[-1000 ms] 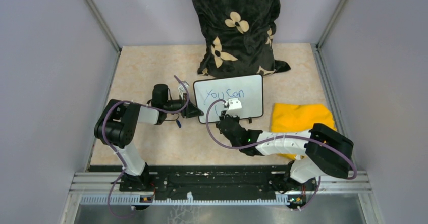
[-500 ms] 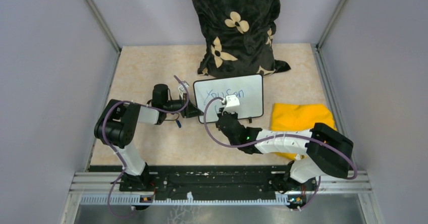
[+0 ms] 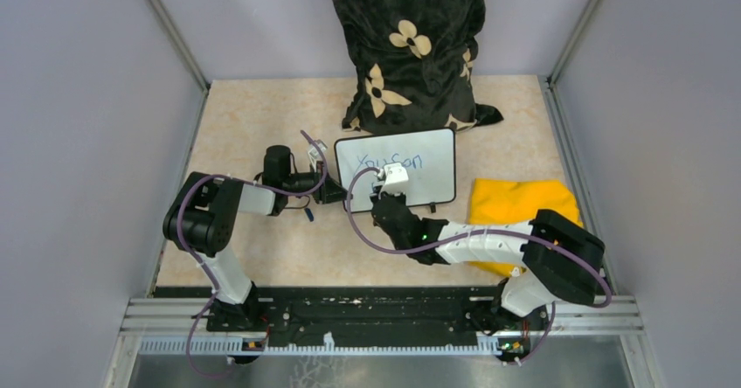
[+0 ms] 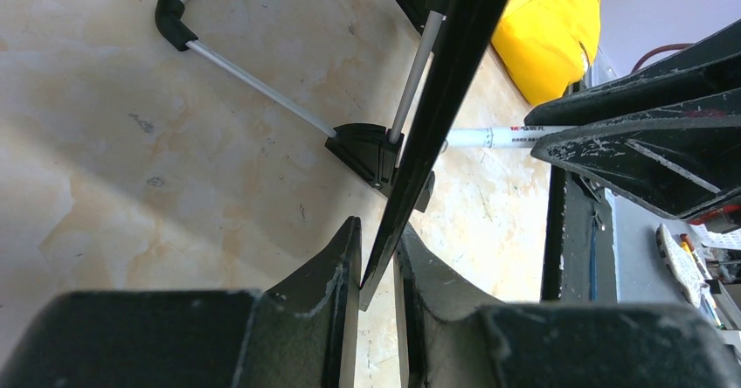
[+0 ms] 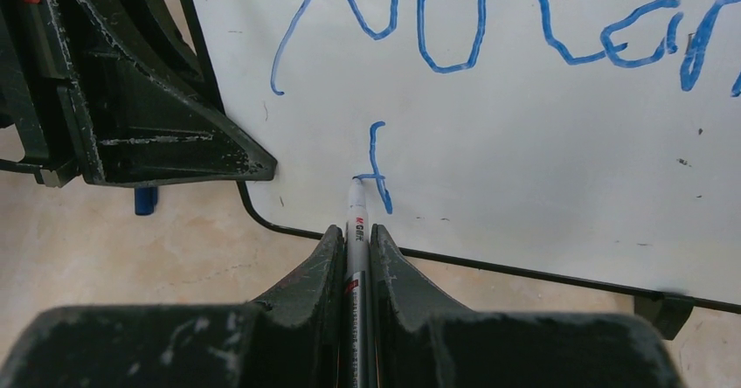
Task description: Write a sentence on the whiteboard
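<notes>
A robot lab test cell: plain grey walls (image 3: 70,143) on aluminium posts (image 3: 169,25) box in a beige marbled table (image 3: 253,117), with a left arm (image 3: 214,218) and a right arm (image 3: 489,244) bolted to a black rail (image 3: 367,314) at its near edge.

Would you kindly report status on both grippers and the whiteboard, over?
Left gripper shut on the whiteboard edge. Right gripper shut on the marker, tip on board. Sentence at "You can", second line begun. Yellow cloth clear.

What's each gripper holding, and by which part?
Left gripper clamps the whiteboard by its framed side edge. Right gripper grips the marker by its barrel, well back from the tip.
</notes>
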`<state>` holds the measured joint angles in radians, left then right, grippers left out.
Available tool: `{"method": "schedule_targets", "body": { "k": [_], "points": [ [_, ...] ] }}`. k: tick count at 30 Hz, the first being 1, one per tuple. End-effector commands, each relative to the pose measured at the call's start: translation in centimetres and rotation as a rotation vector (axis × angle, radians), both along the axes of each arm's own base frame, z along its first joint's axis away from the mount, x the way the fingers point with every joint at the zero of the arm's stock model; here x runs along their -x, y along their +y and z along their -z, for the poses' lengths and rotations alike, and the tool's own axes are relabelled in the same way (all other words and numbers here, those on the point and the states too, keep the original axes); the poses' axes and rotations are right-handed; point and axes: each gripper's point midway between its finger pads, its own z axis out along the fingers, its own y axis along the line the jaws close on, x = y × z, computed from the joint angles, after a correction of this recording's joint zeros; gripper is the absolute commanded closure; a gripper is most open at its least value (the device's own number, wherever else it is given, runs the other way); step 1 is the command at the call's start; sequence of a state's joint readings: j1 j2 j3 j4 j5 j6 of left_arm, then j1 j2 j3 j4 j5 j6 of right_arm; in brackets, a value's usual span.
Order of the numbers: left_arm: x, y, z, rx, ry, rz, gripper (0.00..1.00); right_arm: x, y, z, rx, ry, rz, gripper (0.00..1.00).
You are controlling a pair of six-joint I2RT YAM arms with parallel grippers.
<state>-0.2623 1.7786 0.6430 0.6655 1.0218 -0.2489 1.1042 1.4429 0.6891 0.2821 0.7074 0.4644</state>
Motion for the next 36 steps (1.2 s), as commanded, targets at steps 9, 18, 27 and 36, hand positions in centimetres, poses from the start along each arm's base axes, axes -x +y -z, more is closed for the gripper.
{"method": "schedule_targets", "body": {
  "k": [9,18,27,36],
  "points": [
    [-0.6,0.0,0.3,-0.015,-0.027,-0.003,0.75,-0.2,0.2,0.7,0.002,0.023,-0.003,1.0],
    [-0.6,-0.1,0.3,-0.014,-0.024,-0.003,0.75,0.2,-1.5,1.2,0.029,0.026,0.025,1.0],
    [-0.6,-0.1,0.3,-0.015,-0.024,-0.003,0.75,-0.2,-2.7,0.8,0.031,0.017,0.06,1.0],
    [-0.6,0.0,0.3,-0.014,-0.025,-0.004,0.75,-0.6,-3.2,-0.6,0.0,-0.004,0.071,1.0]
  ]
}}
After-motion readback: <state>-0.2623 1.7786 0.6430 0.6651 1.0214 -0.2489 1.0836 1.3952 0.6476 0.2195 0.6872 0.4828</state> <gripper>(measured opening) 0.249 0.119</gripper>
